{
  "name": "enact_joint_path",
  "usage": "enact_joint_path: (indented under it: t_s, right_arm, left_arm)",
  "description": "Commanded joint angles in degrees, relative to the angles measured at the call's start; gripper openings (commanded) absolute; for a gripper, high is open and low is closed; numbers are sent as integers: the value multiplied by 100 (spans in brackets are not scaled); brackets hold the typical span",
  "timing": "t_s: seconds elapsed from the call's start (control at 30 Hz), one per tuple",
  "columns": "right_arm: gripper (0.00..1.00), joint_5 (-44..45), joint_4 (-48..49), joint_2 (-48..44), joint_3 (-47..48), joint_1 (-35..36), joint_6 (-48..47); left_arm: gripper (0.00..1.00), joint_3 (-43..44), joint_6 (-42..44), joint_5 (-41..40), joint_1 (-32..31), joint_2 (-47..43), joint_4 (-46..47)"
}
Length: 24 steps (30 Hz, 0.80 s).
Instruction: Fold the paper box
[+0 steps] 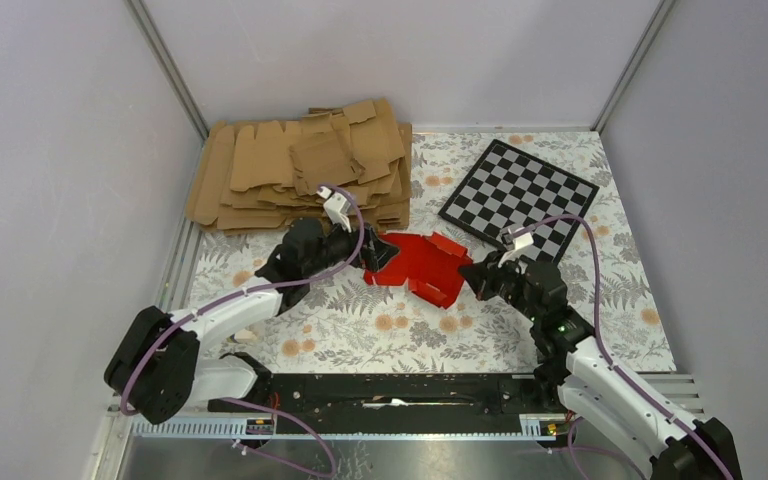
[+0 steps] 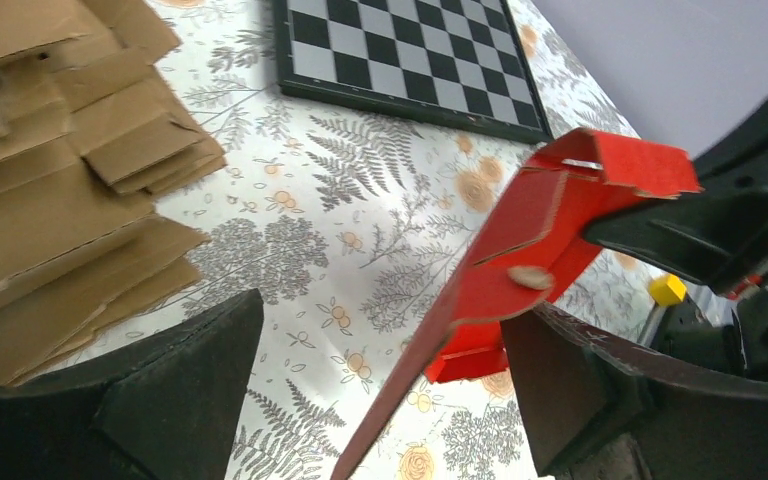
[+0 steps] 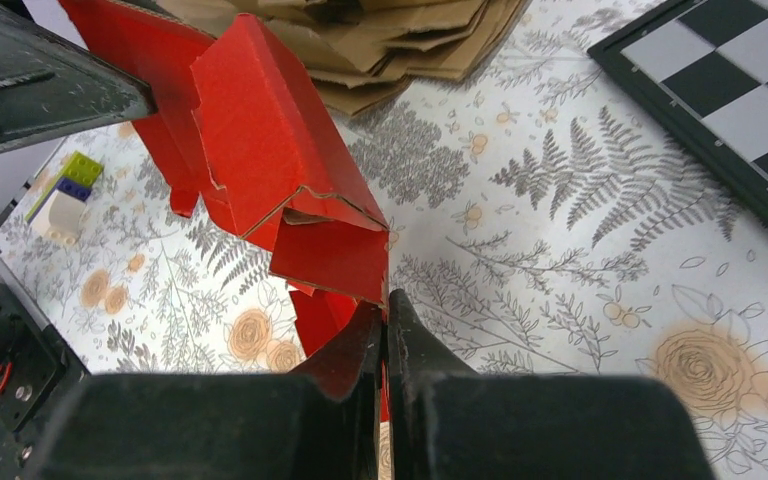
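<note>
Red card, partly folded, the paper box sits near the middle of the flower-patterned bench, tilted, with flaps standing up at angles. Its right end is caught in the right jaws, which are clenched on a flap: from the right wrist, the two fingers press together with a sliver of red card between them, and the rest of the sheet rises away beyond. At the other end the left jaws stand released and spread wide. From the left wrist, a slanted panel of the box runs through the gap between them, close to one finger, though I cannot tell whether they touch. Beyond the box, a stack of brown cardboard blanks lies at the far left of the bench. A black-and-white checkered board lies at the far right, near the box but apart from it.
</note>
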Motion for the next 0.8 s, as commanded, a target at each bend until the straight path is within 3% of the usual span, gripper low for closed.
enact_joint_path:
  t_s: [0.0,0.1,0.27,0.47,0.63,0.77]
  right_arm:
    - [0,-319,178,246,187,38,34]
    - [0,-343,162,447,281,42,34]
    - [0,-343,183,688,424,38,-13]
    - [0,-364,199,1014,632,42,-101]
    - [2,-335,162,1143,721,42,-242]
    - [3,-306,143,1157,734,38,-303]
  left_arm:
    - [92,434,289,854,-11,128,636]
    - [72,683,501,803,-147,301,223]
    - [45,1037,1233,-182,-825,437,-659]
    - [36,1134,1471,-754,-1117,496,-1037]
    - [35,1110,1545,-988,-1221,416,-1153]
    - [7,1135,1511,-1375,-1279,407,-1384]
